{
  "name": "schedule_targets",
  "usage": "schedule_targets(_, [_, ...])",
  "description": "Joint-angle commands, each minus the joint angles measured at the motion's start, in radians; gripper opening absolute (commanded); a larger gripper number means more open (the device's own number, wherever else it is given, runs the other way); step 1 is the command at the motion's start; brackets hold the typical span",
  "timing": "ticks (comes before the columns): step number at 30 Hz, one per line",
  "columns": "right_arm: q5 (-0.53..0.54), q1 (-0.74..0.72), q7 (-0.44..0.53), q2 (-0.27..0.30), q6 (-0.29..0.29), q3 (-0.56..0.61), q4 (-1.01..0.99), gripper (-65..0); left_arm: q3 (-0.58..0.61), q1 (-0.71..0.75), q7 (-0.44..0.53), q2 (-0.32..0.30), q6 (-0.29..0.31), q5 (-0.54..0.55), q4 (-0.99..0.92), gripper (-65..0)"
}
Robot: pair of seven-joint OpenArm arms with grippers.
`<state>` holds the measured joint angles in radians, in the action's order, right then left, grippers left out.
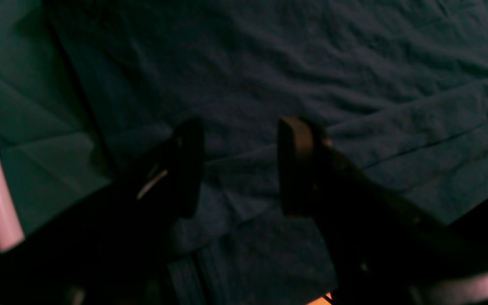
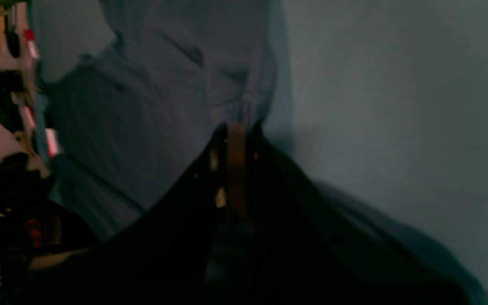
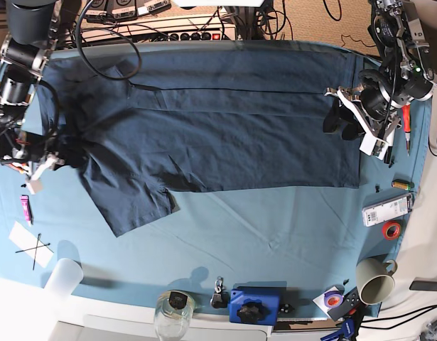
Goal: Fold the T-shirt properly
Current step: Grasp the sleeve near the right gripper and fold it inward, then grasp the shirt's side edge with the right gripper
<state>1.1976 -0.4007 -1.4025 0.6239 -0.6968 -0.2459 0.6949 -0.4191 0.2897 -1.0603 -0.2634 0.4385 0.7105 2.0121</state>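
Note:
The dark navy T-shirt (image 3: 225, 135) lies spread across the teal table cloth (image 3: 275, 227), one sleeve pointing toward the front left. At the shirt's left end, my right gripper (image 3: 60, 158) is shut on the T-shirt. In the right wrist view the fabric (image 2: 142, 106) puckers at the closed right gripper (image 2: 235, 129). My left gripper (image 3: 342, 121) hovers at the shirt's right edge. In the left wrist view the left gripper (image 1: 240, 127) is open, with wrinkled shirt cloth (image 1: 269, 63) below and nothing held between its fingers (image 1: 189, 165).
Along the front edge stand a white cup (image 3: 62, 277), a glass (image 3: 173, 312), a blue object (image 3: 252, 305) and a mug (image 3: 374, 280). A red tape roll (image 3: 392, 229) and a white box (image 3: 387, 208) lie at the right. Cables (image 3: 168, 21) run along the back. A marked paper (image 3: 32, 245) lies at the left.

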Motion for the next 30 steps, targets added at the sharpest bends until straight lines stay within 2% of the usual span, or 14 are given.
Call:
schedule_targets(1, [0.046,-0.002,0.006,0.038,-0.001,-0.005,0.027,-65.0,-0.003,-0.007,0.023,-0.01,0.003,0.014,0.017,-36.2])
schedule_targets(8, [0.193,0.173,0.006,0.072,-0.001,-0.005,0.232,-65.0,-0.003,-0.007,0.026,-0.008,0.003,0.014,0.017,-36.2])
schedule_targets(15, [0.193,0.357,0.006,0.071,-0.001,-0.024,0.478,-65.0,-0.003,-0.006,0.029,0.003,0.003,-0.006,0.017,-36.2])
schedule_targets(21, [0.193,0.502,0.006,0.071,-0.001,-0.145,0.669,-65.0,-0.003,-0.007,0.03,0.026,0.003,-0.019,0.017,-36.2])
schedule_targets(24, [0.19,0.52,0.006,0.066,-0.001,-0.203,0.712,-65.0,-0.003,-0.007,0.034,0.034,0.003,-0.019,0.017,-36.2])
schedule_targets(28, [0.19,0.52,0.006,0.069,-0.001,-0.225,0.713,-65.0,-0.003,-0.007,0.037,0.033,0.003,-0.019,0.017,-36.2])
schedule_targets(29, [0.191,0.52,0.006,0.069,-0.001,-0.225,0.713,-63.9,-0.003,-0.007,0.037,0.033,0.003,-0.019,0.017,-36.2])
schedule_targets(30, [0.195,0.52,0.006,0.069,-0.001,-0.225,0.713,-58.1,-0.003,-0.006,0.037,0.033,0.003,-0.019,0.017,-36.2])
